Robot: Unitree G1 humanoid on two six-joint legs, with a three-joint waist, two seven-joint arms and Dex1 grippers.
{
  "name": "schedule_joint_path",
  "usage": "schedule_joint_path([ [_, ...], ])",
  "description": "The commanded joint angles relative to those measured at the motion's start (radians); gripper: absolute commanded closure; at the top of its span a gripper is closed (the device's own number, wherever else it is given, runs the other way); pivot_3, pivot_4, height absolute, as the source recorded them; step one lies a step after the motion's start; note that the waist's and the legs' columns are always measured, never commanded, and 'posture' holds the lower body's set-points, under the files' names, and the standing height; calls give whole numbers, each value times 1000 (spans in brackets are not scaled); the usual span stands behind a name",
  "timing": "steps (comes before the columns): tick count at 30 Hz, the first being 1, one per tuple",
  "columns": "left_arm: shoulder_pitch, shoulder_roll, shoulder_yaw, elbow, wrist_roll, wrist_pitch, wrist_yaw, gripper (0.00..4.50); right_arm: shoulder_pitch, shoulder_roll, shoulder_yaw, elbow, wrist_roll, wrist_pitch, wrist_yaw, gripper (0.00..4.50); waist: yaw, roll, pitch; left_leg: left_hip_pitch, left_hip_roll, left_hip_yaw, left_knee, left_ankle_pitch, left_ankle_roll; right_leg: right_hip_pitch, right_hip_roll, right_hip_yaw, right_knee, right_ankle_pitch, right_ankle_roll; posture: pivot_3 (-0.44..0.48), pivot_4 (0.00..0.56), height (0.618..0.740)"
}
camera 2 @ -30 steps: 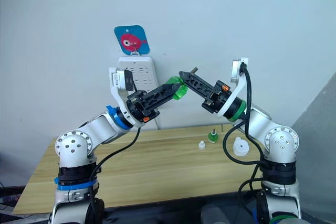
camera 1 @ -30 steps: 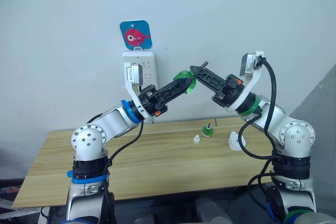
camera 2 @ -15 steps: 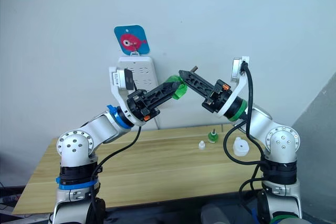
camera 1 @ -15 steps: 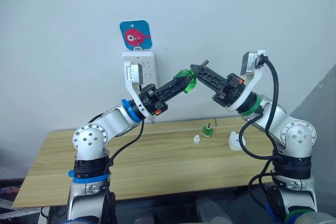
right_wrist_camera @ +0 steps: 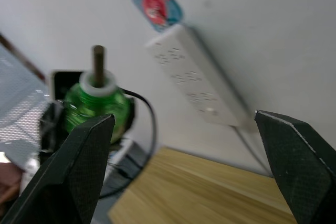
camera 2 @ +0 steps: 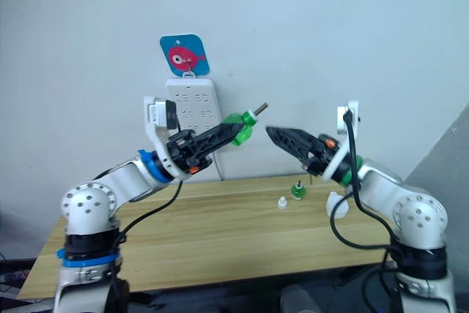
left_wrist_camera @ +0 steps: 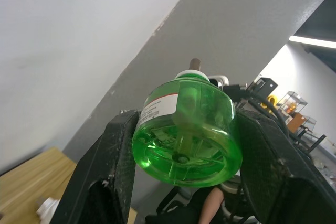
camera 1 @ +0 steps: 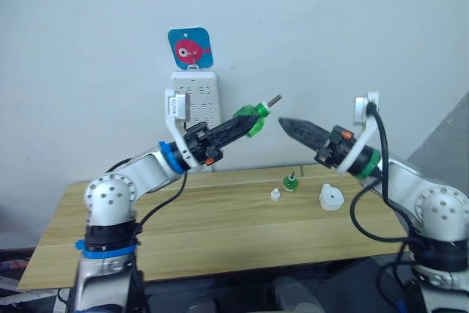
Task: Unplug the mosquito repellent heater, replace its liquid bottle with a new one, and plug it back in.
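Two raised arms, left gripper clutching green bottle, right gripper parted, empty

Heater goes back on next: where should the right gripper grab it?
Grip the white heater by its rounded sides, coming straight down. It sits low on the table with its round opening facing up, clear of the small bottles.

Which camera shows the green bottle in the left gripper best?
The left wrist view: the green bottle looms close between the left gripper's fingers, base, label and wick plain. The right wrist view shows its top and wick; the eye views show it small.
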Motion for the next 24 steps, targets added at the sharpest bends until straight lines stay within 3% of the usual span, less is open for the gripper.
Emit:
schedule_joint_path([
  [1, -12, 20, 12, -4, -1, 5, -36, 2108, 66, -74, -19, -114, -115, -25, 47, 0, 2, 1, 3, 0, 0, 0, 0, 0, 0, 0, 0, 0, -1, 0, 0, -188, 78, 740],
  [5, -13, 20, 2, -10, -8, 11, -37, 2108, 111, -129, -33, -133, -165, -25, 64, 0, 4, 1, 15, 1, 0, 1, 0, 0, 0, 3, 0, 1, -5, 0, 0, -183, 99, 740],
  [6, -10, 12, -12, -16, 4, 9, -36, 2108, 126, -187, -28, -118, -242, -18, 81, 0, 4, 1, 19, 1, 0, 2, 0, 0, 0, 3, 0, 1, -5, 0, 0, -208, 106, 740],
  [9, -2, 29, -81, -34, 123, -14, -120, 2108, 120, -340, 24, -31, -450, 2, 126, 0, 7, 1, 34, 0, -1, 3, 0, 0, 0, 2, 0, 3, -7, 0, 1, -226, 131, 740],
  [12, 13, 83, -139, -36, 260, -72, -256, 2108, 71, -378, 87, 57, -506, 51, 181, 0, 4, -3, 50, -1, -1, 3, 0, 0, 0, 2, 0, 4, -7, 1, 1, -252, 150, 740],
  [16, 52, 118, -157, -42, 363, -133, -349, 2108, 0, -387, 183, 164, -622, 111, 214, 0, -6, -1, 64, -1, 1, 5, -1, -1, 2, 0, 1, 5, -6, 1, 1, -222, 142, 740],
  [18, 72, 128, -155, -52, 401, -159, -380, 2108, -43, -372, 228, 197, -673, 143, 211, 0, -5, -1, 72, -2, 1, 5, -1, -2, 3, -1, 1, 5, -6, 0, 1, -207, 163, 740],
  [24, 137, 125, -174, -100, 476, -204, -406, 2108, -193, -336, 379, 356, -865, 246, 204, 0, 12, -5, 95, -4, 0, 5, 0, -2, 4, -2, 0, 5, -7, 0, 1, -189, 181, 740],
])
